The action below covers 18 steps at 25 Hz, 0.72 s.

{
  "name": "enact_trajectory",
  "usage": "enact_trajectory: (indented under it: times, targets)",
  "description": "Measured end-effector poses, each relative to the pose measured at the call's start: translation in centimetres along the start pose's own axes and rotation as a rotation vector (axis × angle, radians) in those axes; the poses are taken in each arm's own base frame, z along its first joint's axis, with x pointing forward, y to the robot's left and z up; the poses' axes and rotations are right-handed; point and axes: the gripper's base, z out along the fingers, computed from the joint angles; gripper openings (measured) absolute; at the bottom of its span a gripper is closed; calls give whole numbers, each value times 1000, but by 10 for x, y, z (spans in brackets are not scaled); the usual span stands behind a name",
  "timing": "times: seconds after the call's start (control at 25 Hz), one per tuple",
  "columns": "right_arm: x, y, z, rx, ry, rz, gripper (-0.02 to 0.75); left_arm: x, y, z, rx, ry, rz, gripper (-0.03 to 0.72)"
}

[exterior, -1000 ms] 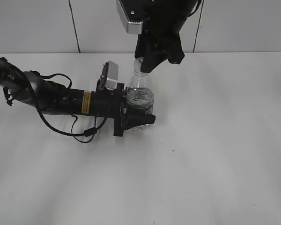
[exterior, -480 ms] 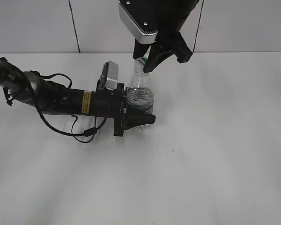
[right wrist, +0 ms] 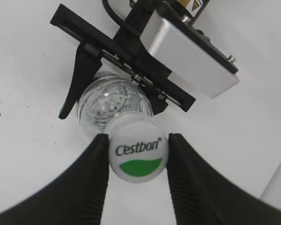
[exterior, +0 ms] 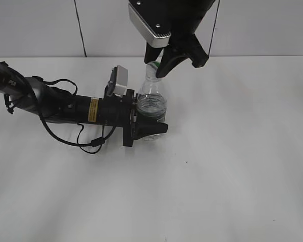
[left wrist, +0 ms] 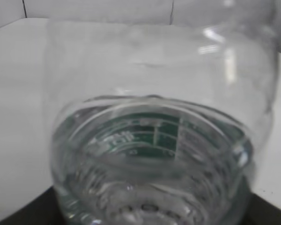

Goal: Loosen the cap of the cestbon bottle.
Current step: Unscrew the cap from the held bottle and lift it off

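The left arm lies low across the white table (exterior: 232, 176) from the left edge of the exterior view, its cables looping beside it. At its tip the left gripper (exterior: 146, 128) is clamped around the lower body of the cestbon bottle (exterior: 152, 108), one dark finger (right wrist: 79, 77) seen pressed to the bottle's side from the right wrist view. The bottle stands upright a little left of the table's middle. It is small and clear, with ribbed walls and a dark green label band (the left wrist view shows the band only as a green patch bent through the plastic (left wrist: 152, 136)). Its shoulders narrow to a short neck.

On top sits the cap (right wrist: 138, 154), round and white, printed "Cestbon" in dark grey above a green leaf shape. The right gripper (right wrist: 136, 161) hangs over it from above, its two black fingers (right wrist: 96, 178) closed on either side of the cap; both press against the rim.
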Motion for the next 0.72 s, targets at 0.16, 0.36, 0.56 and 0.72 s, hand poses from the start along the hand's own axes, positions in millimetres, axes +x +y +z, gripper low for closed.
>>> enact_trajectory:
  times: [0.16,0.36,0.56,0.72]
  targets:
    - [0,0,0,0,-4,2,295,0,0,0,1,-2,0,403]
    - [-1,0,0,1,-9,-25,294,0,0,0,4,-1,1,403]
    - [-4,-1,-4,17,-23,-123,293,0,0,0,2,-2,-5,403]
    - [-5,-1,-4,25,-40,-145,293,0,0,0,2,-2,-6,403]
